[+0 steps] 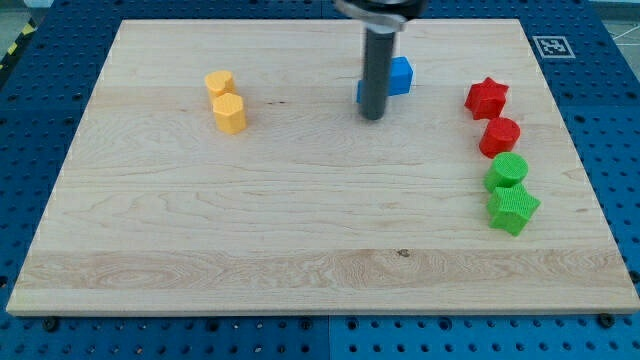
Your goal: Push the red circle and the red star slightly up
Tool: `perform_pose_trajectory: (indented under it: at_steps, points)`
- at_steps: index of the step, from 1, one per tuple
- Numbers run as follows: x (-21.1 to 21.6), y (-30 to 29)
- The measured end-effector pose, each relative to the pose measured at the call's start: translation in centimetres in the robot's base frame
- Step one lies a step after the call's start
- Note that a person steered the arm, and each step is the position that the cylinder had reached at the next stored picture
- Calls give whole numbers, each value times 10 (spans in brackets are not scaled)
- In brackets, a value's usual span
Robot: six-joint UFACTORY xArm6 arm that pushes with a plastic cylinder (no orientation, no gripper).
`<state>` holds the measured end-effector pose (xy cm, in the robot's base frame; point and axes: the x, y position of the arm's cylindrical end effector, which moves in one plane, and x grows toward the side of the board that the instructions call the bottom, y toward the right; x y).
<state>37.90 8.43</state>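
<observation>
Your tip (372, 116) sits top centre by the blue block (399, 76), seemingly touching; no fingers exist. Red star (487, 97) and red circle (499, 136), at right, look unpushed.

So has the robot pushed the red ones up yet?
Nothing looks done. The red star and red circle sit at the view's right, circle touching the green circle below it. My tip is mid-board beside the blue block, well left of both reds. Left: get beneath the reds and nudge both upward.
</observation>
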Motion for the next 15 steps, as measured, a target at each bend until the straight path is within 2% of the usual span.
perform_pose_trajectory:
  at_steps: [1, 4, 9, 10, 11, 12, 13, 15]
  points:
    - [7, -17]
    - [79, 110]
    - [65, 133]
    - [71, 186]
    - [59, 201]
    - [44, 161]
    - [55, 159]
    - [48, 120]
